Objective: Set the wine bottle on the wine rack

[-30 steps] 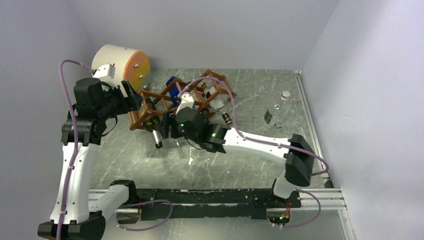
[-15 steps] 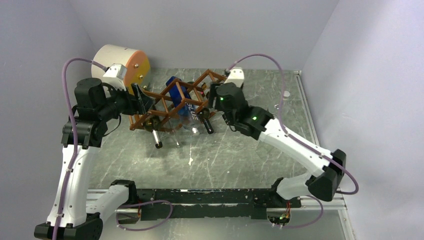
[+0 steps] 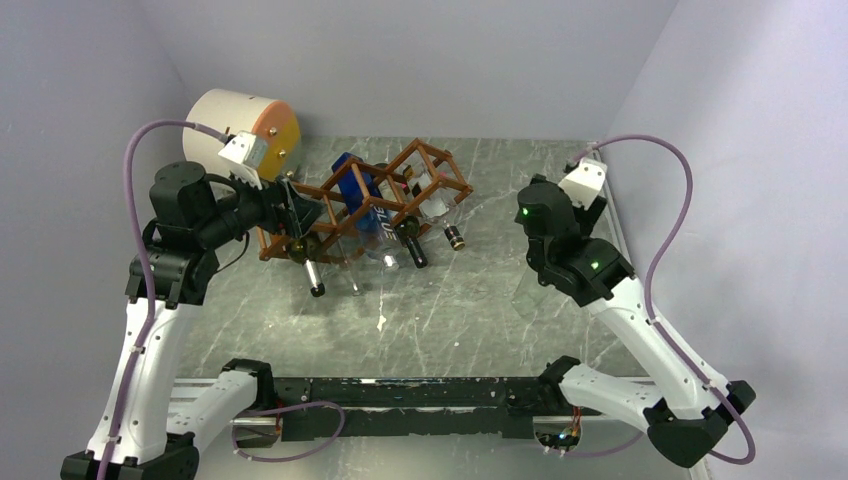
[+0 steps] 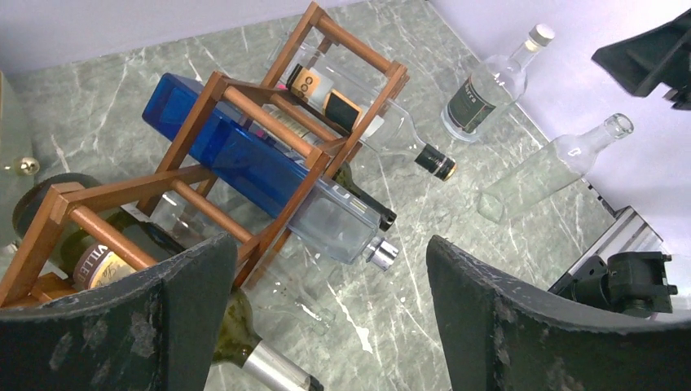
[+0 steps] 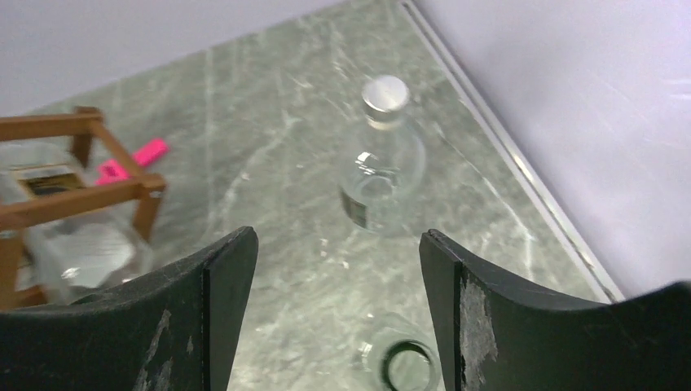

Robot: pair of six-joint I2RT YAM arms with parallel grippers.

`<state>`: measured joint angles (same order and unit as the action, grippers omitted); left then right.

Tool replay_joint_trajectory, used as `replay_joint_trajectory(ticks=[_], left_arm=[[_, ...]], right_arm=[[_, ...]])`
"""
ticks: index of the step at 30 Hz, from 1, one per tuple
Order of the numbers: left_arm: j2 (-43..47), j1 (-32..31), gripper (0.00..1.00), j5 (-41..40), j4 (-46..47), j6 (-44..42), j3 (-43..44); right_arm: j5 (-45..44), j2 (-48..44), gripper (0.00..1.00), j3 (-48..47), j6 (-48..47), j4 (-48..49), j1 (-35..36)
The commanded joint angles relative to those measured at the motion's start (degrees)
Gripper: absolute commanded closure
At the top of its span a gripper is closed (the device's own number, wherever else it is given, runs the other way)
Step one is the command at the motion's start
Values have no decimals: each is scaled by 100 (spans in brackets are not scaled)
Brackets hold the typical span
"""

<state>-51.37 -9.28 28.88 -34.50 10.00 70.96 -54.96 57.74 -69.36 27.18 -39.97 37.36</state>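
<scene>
The table [image 3: 480, 300] is grey-green like marble, with thin white lines. The rack [image 4: 273, 120] is red-brown wood. The blue bottle [image 4: 220, 159] is bright blue with a see-through end. The green bottle [image 4: 240, 334] is dark green with a silver neck. The capped bottle [image 4: 481, 94] is clear, with a dark label and silver cap. The open bottle [image 4: 546, 167] is clear all over. The drum [image 3: 230, 120] is cream with an orange face. The walls [image 3: 420, 60] are pale purple. The left arm [image 3: 150, 340] and right arm [image 3: 640, 320] are white and black, with purple cables [image 3: 127, 190]. The fingers [image 4: 521, 326] are black with grey scuffs. A small pink thing [image 5: 134, 159] lies by the rack.
</scene>
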Motion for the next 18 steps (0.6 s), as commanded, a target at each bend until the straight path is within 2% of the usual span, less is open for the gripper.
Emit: replay_joint_trajectory(ticks=[1, 9, 18], left_arm=[[92, -69, 10, 322, 460, -60, -24], [16, -118, 11, 377, 499, -27, -42], [-51, -186, 11, 558, 804, 69, -53]], right_arm=[[-640, -133, 23, 268, 943, -1072, -148], [-380, -357, 25, 715, 1535, -1534, -208], [53, -749, 44, 1319, 1784, -1206, -221]])
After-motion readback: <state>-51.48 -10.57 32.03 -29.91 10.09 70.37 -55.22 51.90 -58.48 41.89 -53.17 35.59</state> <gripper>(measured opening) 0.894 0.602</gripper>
